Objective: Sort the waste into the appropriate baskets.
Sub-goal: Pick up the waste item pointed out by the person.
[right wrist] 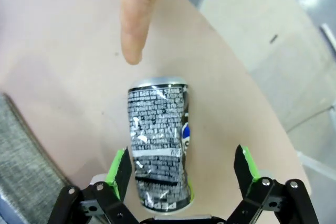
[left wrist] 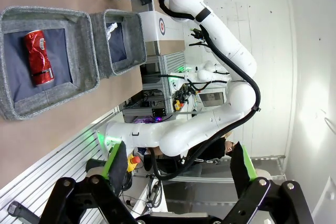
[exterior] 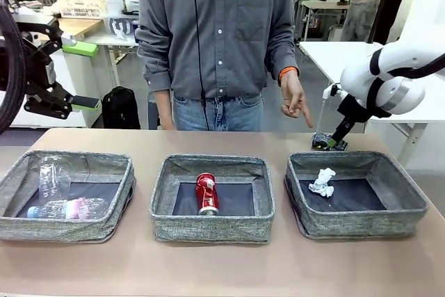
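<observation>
A crushed dark can [right wrist: 157,140] lies on the table behind the right basket [exterior: 361,222]. My right gripper [right wrist: 184,169] hangs open over it, one finger on each side; it is seen low at the can [exterior: 329,142] in the front view. A person's hand [exterior: 295,102] points a finger [right wrist: 137,14] down at the can. A white paper wad [exterior: 322,182] lies in the right basket. The middle basket [exterior: 208,229] holds a crushed red can [exterior: 206,193]. Clear plastic bottles [exterior: 66,203] lie in the left basket [exterior: 62,229]. My left gripper [exterior: 83,74] is raised at the far left, open and empty.
The person stands at the far edge behind the middle basket. The table's far right corner edge [right wrist: 252,103] is close beside the dark can. Bare tabletop [exterior: 222,269] runs along the front of the three baskets.
</observation>
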You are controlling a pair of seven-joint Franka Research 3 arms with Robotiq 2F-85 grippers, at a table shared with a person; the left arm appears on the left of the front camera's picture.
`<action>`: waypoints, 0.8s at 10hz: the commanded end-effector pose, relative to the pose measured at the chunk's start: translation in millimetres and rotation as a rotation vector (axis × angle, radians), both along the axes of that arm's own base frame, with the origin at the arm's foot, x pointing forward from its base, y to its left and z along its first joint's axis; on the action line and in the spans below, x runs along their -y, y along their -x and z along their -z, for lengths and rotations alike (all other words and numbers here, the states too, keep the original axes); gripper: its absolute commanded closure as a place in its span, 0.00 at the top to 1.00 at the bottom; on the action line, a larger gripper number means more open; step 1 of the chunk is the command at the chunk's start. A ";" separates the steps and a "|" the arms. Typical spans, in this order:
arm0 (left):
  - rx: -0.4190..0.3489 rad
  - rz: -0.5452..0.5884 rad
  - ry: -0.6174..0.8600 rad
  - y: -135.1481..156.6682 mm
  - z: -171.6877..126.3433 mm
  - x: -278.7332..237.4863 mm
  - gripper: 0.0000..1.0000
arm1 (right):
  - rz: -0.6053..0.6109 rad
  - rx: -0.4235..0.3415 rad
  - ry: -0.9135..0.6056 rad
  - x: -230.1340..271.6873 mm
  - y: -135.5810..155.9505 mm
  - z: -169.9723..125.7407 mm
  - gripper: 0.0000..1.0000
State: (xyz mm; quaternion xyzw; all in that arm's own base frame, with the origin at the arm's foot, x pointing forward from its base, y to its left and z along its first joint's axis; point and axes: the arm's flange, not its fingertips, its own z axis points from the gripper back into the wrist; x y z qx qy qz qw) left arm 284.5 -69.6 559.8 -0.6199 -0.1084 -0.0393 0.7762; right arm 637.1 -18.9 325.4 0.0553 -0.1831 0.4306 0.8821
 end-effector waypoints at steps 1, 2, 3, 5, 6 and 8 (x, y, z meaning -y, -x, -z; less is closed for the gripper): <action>0.020 0.006 0.021 -0.8 -1.5 0.0 1.00 | -0.048 0.029 -0.061 7.2 -10.0 14.1 1.00; 0.020 0.006 0.021 -0.8 -1.5 0.0 1.00 | -0.060 0.034 -0.092 7.1 -12.4 20.2 1.00; 0.020 0.006 0.021 -0.8 -1.5 0.0 1.00 | -0.063 0.035 -0.091 7.3 -15.0 24.1 1.00; 0.020 0.006 0.021 -0.8 -1.5 0.0 1.00 | -0.074 0.048 -0.103 6.7 -17.1 26.9 1.00; 0.020 0.006 0.021 -0.8 -1.5 0.0 1.00 | -0.073 0.043 -0.099 6.0 -17.4 28.8 1.00; 0.020 0.006 0.021 -0.8 -1.5 0.0 1.00 | -0.082 0.034 -0.109 5.0 -17.2 28.3 1.00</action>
